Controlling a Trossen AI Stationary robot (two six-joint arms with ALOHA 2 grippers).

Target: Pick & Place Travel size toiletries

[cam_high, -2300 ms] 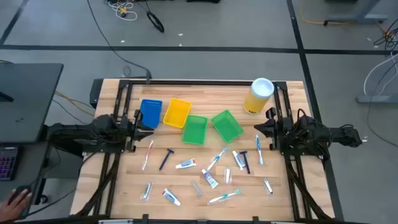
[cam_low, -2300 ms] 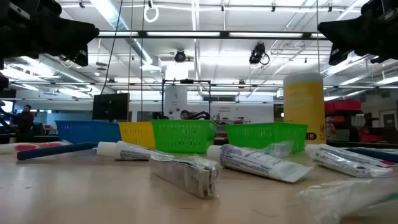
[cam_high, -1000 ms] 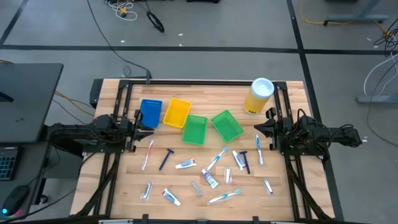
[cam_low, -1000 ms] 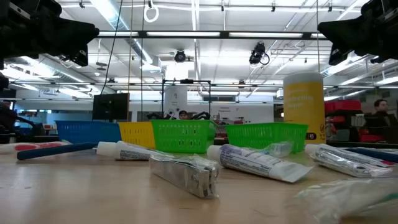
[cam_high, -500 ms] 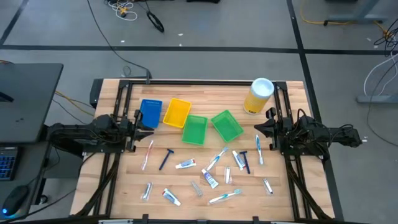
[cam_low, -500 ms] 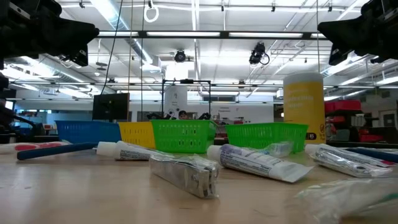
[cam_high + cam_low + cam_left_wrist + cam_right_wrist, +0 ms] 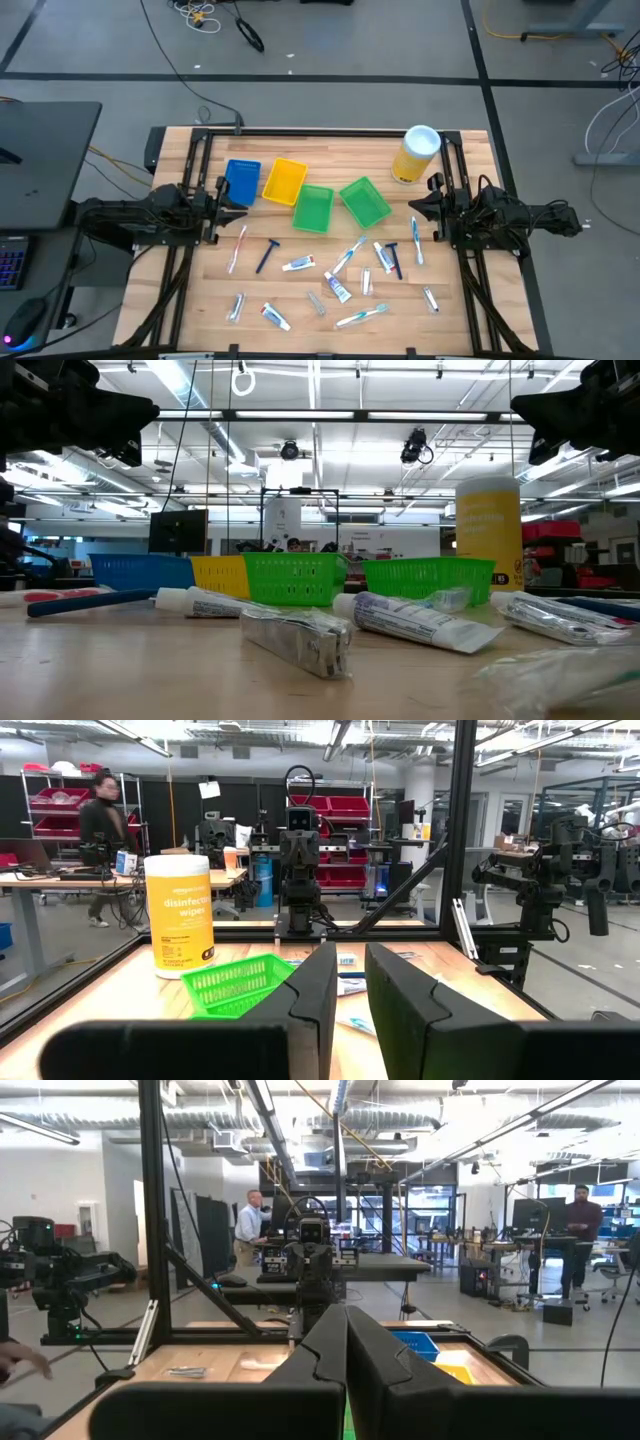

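The travel size toiletries lie scattered flat on the near half of the wooden table (image 7: 460,310): a toothbrush (image 7: 237,248), a dark blue razor (image 7: 268,254), a white toothpaste tube (image 7: 298,264), a second razor (image 7: 392,258) and several more. In the low view a silvery tube (image 7: 295,640) and a toothpaste tube (image 7: 415,622) lie closest. My left gripper (image 7: 240,200) (image 7: 350,975) hovers at the table's left side with a narrow gap between its fingers. My right gripper (image 7: 415,207) (image 7: 346,1335) hovers at the right side, shut. Neither touches anything.
Behind the toiletries stand a blue bin (image 7: 242,181), a yellow bin (image 7: 285,181) and two green bins (image 7: 313,209) (image 7: 365,202). A tall yellow canister with a white lid (image 7: 416,153) stands at the far right corner. A dark frame borders the table. People move in the room beyond.
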